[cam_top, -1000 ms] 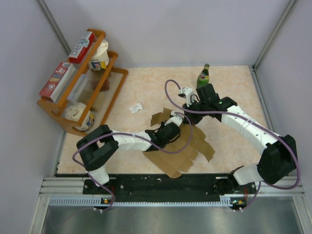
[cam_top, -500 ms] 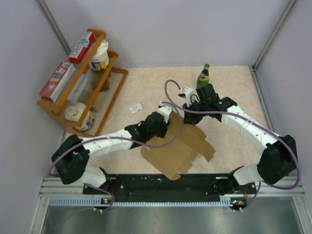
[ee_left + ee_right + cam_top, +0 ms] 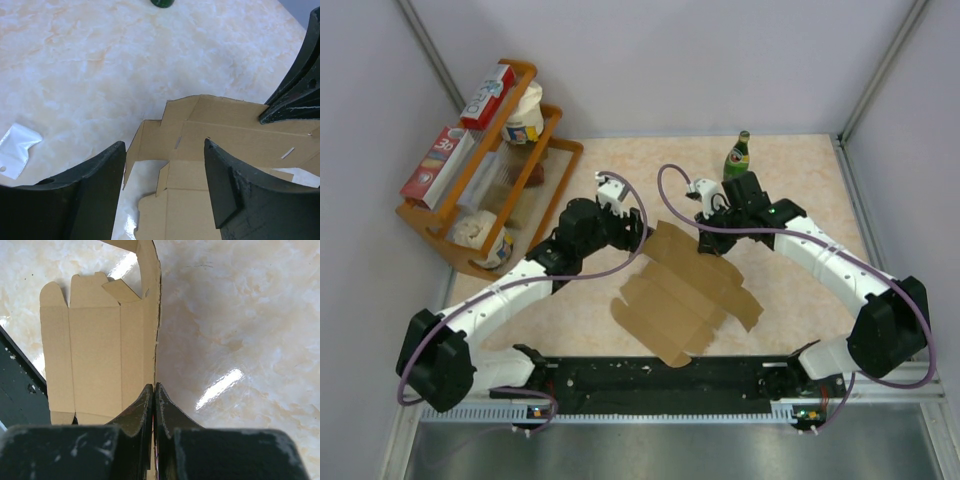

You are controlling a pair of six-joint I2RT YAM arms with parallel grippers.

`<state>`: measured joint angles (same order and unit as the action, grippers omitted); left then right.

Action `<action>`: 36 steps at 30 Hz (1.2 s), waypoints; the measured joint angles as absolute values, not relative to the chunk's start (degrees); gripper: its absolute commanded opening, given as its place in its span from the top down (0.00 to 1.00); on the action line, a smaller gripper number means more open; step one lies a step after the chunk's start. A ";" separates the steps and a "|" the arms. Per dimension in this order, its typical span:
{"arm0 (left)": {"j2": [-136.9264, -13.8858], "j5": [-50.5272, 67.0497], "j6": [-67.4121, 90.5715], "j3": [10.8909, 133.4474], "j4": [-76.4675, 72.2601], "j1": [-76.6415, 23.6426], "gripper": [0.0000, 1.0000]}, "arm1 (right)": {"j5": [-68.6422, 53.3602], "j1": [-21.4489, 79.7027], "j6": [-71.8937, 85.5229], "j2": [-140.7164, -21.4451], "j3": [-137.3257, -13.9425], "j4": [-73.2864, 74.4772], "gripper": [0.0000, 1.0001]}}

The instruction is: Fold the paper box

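On the marbled table (image 3: 800,180), a wooden rack (image 3: 563,146) stands at the far left. The left arm (image 3: 500,295) stretches diagonally from its base toward the middle, and the right arm (image 3: 820,255) bends in an arc from the right, so both wrists meet over the far edge of the paper box (image 3: 685,300). The box lies unfolded and mostly flat near the front middle, with its far end lifted.

The left wrist view shows the left tool (image 3: 636,236) spread wide and holding nothing, with the box's far flaps lying just below and ahead of its fingers (image 3: 100,180). The right wrist view shows the right tool (image 3: 706,240) pinched narrow on one cardboard edge, which stands upright out of the grip.

A green bottle (image 3: 737,156) stands behind the right wrist, apart from the box. A small clear plastic bag (image 3: 598,222) lies left of the box.
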<state>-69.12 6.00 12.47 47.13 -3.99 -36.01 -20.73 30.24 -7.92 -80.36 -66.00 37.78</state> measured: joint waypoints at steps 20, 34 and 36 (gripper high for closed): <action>-81.30 25.74 8.97 50.92 -12.03 -32.01 0.36 | -23.55 30.24 -8.95 -80.36 -66.00 39.05 1.00; -84.93 26.59 6.83 51.88 -12.75 -31.64 0.35 | -24.67 30.24 -8.97 -80.36 -66.00 39.05 1.00; -85.45 27.68 6.79 52.10 -13.17 -31.53 0.40 | -24.73 30.24 -8.97 -80.36 -66.00 39.05 1.00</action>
<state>-85.45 27.68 6.79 52.10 -13.17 -31.53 -24.73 30.24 -8.97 -80.36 -66.00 39.05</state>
